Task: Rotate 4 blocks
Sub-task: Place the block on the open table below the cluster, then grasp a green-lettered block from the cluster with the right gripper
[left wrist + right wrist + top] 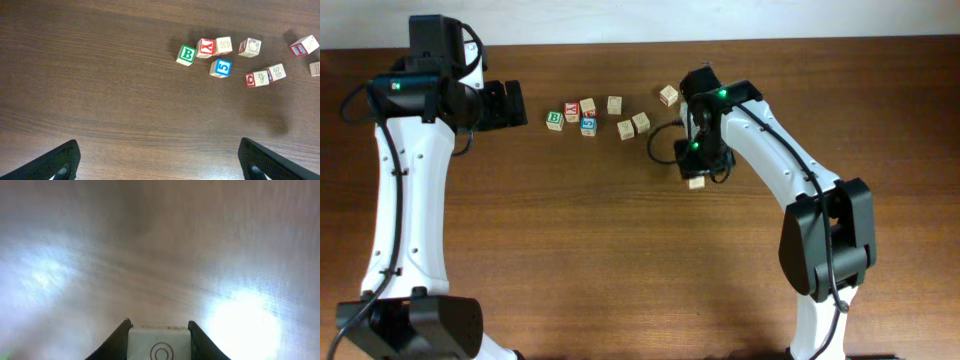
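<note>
A tight set of blocks lies on the table at the back: a green B cube [555, 119] [186, 54], a red-lettered cube [572, 112] [205, 48], a pale cube [588, 105] [224, 45] and a blue 5 cube [588, 126] [220, 67]. My left gripper [515, 105] [157, 145] hovers just left of them, open and holding nothing. My right gripper [696, 176] [160, 326] is far to the right of the set, low over the table. It is shut on a separate pale cube [697, 183] [160, 342] marked with brown rings.
More loose cubes lie between the set and my right arm: one [615, 104] [249, 47], a pair [625, 129] [641, 122] and a red-faced one [668, 95] [304, 46]. The brown wooden table [620, 260] ends at a pale wall along the back.
</note>
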`<state>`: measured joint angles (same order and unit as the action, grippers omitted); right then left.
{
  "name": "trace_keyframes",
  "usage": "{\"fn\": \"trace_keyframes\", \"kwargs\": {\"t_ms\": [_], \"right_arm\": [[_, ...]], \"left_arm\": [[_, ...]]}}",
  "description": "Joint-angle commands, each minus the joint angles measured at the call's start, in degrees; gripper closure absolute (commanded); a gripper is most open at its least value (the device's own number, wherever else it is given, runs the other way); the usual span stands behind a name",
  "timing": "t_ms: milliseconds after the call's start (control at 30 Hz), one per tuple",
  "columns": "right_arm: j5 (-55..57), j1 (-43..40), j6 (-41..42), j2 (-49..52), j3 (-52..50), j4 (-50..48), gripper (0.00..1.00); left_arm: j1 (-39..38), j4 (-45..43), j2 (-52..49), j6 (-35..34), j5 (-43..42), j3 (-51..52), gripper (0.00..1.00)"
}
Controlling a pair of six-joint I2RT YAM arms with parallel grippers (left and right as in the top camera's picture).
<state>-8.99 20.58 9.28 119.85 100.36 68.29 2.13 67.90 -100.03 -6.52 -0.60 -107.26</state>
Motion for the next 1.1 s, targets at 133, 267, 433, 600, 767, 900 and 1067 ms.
{"fn": "trace_keyframes", "kwargs": {"t_ms": [133,267,433,600,767,900,1067], "right_arm": [[-0.5,0.0,3.3,-0.5,-3.7,3.3,0.70],[-0.5,0.0,4.8,-0.5,-8.0,1.8,0.70],[-0.5,0.0,4.8,-0.5,-10.2,-4.1,0.69],[-0.5,0.0,4.8,-0.5,-11.5,-6.2,0.60],[-0.5,-0.5,4.7,-0.5,-9.3,-8.7,0.60],[-0.3,-3.5,1.5,-0.5,4.2,-11.8,0.59],[8.0,-4.2,-2.0,1.3,7.7,-30.1,0.55]], "left_arm": [[0.3,-0.1,0.2,-0.5,0.4,-1.3,0.01],[0.3,-0.1,0.2,-0.5,0.4,-1.3,0.01],[0.3,-0.1,0.2,-0.5,0.4,-1.3,0.01],[0.3,-0.1,0.2,-0.5,0.4,-1.3,0.01],[0.3,-0.1,0.2,-0.5,0.4,-1.3,0.01],[0.3,-0.1,0.2,-0.5,0.4,-1.3,0.01],[0.3,-0.1,0.2,-0.5,0.4,-1.3,0.01]]}}
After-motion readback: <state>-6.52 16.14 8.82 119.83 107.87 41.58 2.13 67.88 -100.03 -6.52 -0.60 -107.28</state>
